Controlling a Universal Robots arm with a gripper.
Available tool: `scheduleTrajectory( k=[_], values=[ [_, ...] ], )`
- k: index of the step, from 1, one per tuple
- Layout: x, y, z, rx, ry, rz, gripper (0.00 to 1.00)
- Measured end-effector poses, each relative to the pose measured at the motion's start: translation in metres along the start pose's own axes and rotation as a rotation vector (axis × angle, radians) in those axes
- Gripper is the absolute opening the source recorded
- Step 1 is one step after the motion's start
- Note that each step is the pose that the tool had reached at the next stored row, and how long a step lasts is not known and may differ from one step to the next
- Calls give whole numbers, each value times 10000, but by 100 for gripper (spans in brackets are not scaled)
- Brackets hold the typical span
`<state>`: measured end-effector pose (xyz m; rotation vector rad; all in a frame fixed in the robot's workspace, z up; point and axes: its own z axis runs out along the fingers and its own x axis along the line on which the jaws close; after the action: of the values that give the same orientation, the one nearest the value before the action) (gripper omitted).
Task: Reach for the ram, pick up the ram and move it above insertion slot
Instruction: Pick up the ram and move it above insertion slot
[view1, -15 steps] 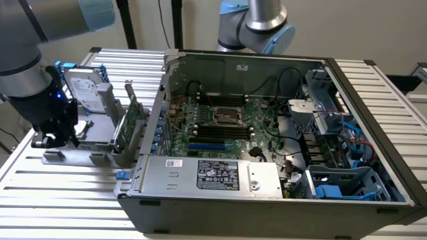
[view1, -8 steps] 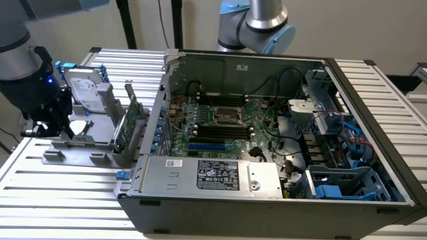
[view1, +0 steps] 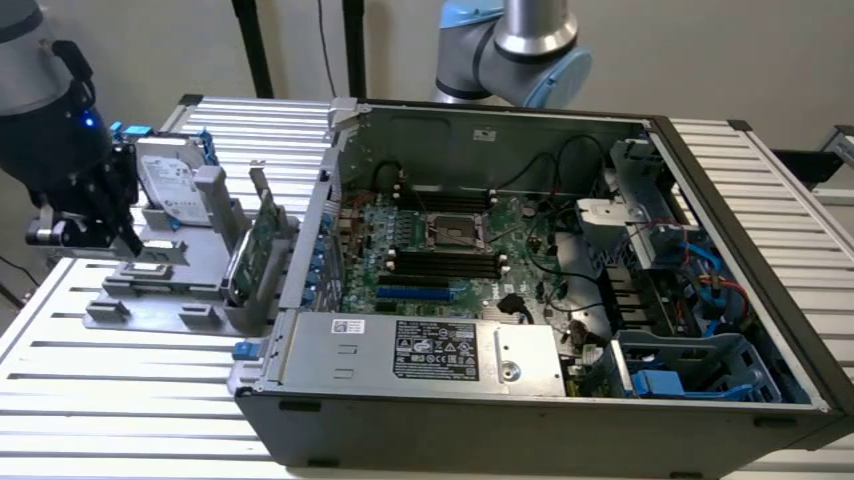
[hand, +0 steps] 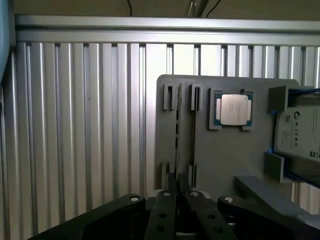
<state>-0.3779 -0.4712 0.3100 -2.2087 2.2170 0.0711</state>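
The ram looks like the long thin stick held in my gripper's fingers, over the grey holder plate. My black gripper hangs over the holder plate towards the exterior view's left, holding the ram. In the wrist view the gripper has its dark fingers pressed together, and I see the thin edge of the ram between them. Below it lie the grey plate and its narrow upright slot guides.
A hard drive stands at the back of the holder plate, and a processor chip lies in its pocket. The open computer case, with the motherboard inside, takes the exterior view's right. Ribbed metal table surrounds the plate.
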Motion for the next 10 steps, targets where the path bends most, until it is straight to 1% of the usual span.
scheduleTrajectory(
  k=[3, 5, 7, 10],
  values=[
    [-6, -47, -138, -1, -3, -42, 13],
    [-10, -96, -230, -2, -5, -50, 13],
    [-14, -161, -323, -4, -6, -54, 13],
    [-21, -279, -444, -2, -15, -54, 13]
  ],
)
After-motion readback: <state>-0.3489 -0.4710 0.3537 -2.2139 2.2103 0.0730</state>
